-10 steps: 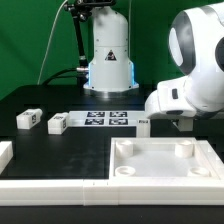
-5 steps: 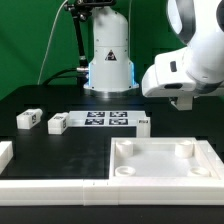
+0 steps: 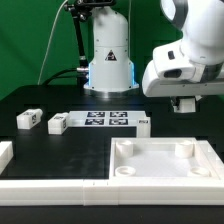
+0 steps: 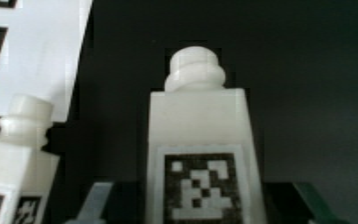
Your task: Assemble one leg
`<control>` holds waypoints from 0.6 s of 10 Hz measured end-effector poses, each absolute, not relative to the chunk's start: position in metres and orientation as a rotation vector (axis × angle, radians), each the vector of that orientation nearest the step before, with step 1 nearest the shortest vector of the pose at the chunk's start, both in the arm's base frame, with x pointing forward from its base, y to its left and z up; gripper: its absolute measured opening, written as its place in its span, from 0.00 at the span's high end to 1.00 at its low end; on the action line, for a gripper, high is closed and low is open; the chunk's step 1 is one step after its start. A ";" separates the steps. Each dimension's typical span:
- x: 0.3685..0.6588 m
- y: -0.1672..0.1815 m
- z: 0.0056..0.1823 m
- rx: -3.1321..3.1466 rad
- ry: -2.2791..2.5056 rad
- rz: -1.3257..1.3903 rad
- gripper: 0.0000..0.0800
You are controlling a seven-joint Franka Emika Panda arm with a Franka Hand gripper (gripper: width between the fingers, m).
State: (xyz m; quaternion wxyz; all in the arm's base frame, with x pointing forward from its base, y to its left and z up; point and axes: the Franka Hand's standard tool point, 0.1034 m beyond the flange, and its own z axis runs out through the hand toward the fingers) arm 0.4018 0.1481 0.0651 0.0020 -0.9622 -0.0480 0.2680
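The claw (image 3: 185,104), high at the exterior view's right, pinches the leg (image 4: 201,125) by its sides. The leg's black-and-white tag (image 4: 202,185) is clear in the wrist view. Bare black worktop (image 3: 60,150) separates the claw from the tabletop (image 3: 165,172) rim lower in the frame.

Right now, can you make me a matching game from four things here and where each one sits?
1 leg
2 marker board
3 tabletop
4 two small blocks

A front, exterior view's right
B held in the gripper
C exterior view's left
D flat, middle of the table

Pairs: 1-B, 2-D, 3-A, 4-C
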 end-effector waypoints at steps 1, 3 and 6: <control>0.414 0.144 0.078 -3.028 -0.187 0.737 0.64; 0.428 0.134 0.108 -3.041 -0.208 0.597 0.64; 0.454 0.125 0.135 -3.080 -0.174 0.139 0.64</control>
